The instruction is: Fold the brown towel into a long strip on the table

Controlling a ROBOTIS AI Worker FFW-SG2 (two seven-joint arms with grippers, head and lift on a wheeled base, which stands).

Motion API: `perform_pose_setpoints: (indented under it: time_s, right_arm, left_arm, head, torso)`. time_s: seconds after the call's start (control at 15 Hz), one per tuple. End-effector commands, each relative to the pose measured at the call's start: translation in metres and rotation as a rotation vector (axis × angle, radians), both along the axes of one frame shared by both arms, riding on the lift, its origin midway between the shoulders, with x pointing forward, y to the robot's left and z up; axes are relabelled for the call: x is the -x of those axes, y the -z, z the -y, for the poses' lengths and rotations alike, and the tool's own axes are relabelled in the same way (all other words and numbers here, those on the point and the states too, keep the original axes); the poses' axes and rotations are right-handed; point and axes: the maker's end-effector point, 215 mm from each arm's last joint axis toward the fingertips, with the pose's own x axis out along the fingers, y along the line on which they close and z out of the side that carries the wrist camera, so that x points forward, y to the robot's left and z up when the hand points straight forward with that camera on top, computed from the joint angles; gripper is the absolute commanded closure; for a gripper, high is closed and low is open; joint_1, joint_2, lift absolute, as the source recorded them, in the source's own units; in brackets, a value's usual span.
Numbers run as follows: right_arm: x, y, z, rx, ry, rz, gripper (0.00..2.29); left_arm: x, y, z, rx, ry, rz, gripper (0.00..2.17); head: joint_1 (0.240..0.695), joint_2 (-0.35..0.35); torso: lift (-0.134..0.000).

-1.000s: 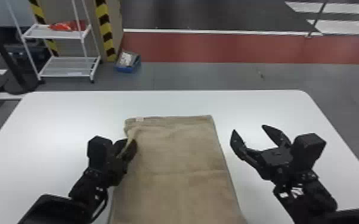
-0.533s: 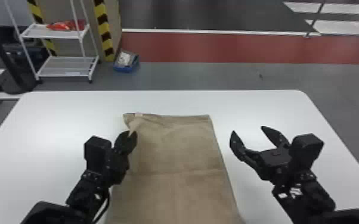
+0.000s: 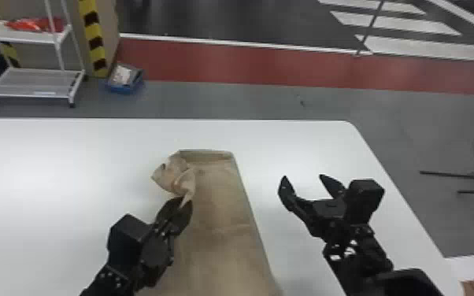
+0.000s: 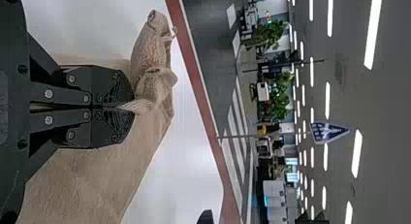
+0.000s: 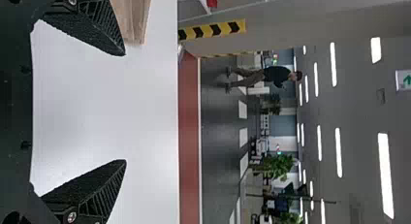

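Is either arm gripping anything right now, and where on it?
The left end effector grips the brown towel by a bunched bit near its far left corner; the right end effector is open, holding nothing.

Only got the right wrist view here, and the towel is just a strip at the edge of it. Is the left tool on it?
Observer: Yes, the left tool is pinching a bit of the towel between its closed fingertips.

Operator: Is the fabric flat there?

Observer: No, just beyond those fingertips it's bunched and twisted, at the far left part of the towel.

Operator: And where is the right tool on the table?

Observer: Head view puts it above the tabletop, between the towel and the table's right edge.
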Motion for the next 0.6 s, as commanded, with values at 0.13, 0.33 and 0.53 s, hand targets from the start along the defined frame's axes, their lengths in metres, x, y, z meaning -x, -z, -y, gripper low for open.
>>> perform_pose_setpoints:
  time_s: [0.13, 0.33, 0.53]
  right_arm:
    - [0.007, 0.007, 0.026, -0.032, 0.059, -0.021, 0.09]
    - [0.008, 0.014, 0.028, -0.036, 0.07, -0.045, 0.09]
    - [0.008, 0.015, 0.027, -0.037, 0.069, -0.05, 0.09]
  left_arm:
    - [0.019, 0.033, 0.016, -0.05, 0.052, -0.101, 0.24]
    - [0.025, 0.054, 0.007, -0.089, 0.052, -0.159, 0.14]
    - [0.023, 0.053, -0.019, -0.086, 0.005, -0.154, 0.14]
  head:
    - [0.695, -0.302]
    - [0.695, -0.323]
    - [0.695, -0.315]
  torso:
    - [-0.115]
    - [-0.115]
    - [-0.115]
